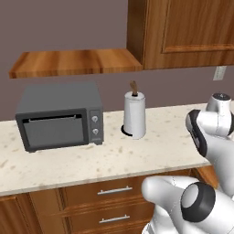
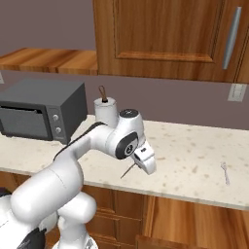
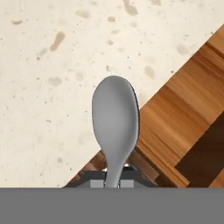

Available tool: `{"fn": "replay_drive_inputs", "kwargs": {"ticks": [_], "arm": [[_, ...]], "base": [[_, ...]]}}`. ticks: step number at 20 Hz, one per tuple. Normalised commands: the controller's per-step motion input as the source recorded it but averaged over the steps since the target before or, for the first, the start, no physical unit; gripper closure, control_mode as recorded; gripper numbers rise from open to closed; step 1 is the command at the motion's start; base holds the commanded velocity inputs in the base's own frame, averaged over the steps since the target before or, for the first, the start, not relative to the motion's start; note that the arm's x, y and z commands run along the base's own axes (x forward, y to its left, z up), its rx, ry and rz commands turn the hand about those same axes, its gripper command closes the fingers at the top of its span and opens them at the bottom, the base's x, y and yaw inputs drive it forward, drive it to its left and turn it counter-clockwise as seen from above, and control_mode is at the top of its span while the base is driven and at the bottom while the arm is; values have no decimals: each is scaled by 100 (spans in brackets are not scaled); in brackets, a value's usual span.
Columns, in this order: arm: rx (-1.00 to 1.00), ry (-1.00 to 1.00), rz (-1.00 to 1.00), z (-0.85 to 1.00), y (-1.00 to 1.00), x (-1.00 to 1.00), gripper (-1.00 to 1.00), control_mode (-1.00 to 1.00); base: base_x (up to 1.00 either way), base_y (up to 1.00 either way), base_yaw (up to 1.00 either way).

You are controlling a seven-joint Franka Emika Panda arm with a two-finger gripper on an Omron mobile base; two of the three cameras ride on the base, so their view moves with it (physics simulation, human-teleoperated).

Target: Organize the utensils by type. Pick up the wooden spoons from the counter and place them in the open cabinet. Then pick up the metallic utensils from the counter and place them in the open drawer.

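My gripper (image 2: 146,164) hangs over the front edge of the beige counter (image 2: 194,151), shut on a small silver-grey spoon. In the hand view the spoon (image 3: 114,120) rises from between the finger tips (image 3: 97,183), its bowl above the line where the counter (image 3: 52,65) meets the open drawer (image 3: 188,109). The spoon's thin handle (image 2: 129,171) sticks out below the hand. A second small silver utensil (image 2: 224,172) lies on the counter to the right. The drawer's light wood (image 2: 194,219) shows below the counter edge. The wooden spoons are out of view.
A dark toaster oven (image 1: 59,116) and a paper towel roll (image 1: 135,114) stand at the back of the counter. A reddish-brown wall cabinet (image 2: 165,34) and a wooden shelf (image 1: 73,61) hang above. Closed base drawers (image 1: 105,196) sit below.
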Motion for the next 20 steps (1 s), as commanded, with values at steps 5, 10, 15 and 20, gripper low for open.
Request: {"fn": "replay_drive_inputs", "kwargs": {"ticks": [5,10,15,20], "arm": [[0,5,-57,-1,-59,-8,100,-100],[0,0,-58,-8,-66,-12,100,-100],[2,0,-46,-11,-67,-21,100,-100],[4,0,-31,-17,-50,-28,100,-100]], "base": [[0,0,0],[0,0,0],[0,0,0],[0,0,0]]}}
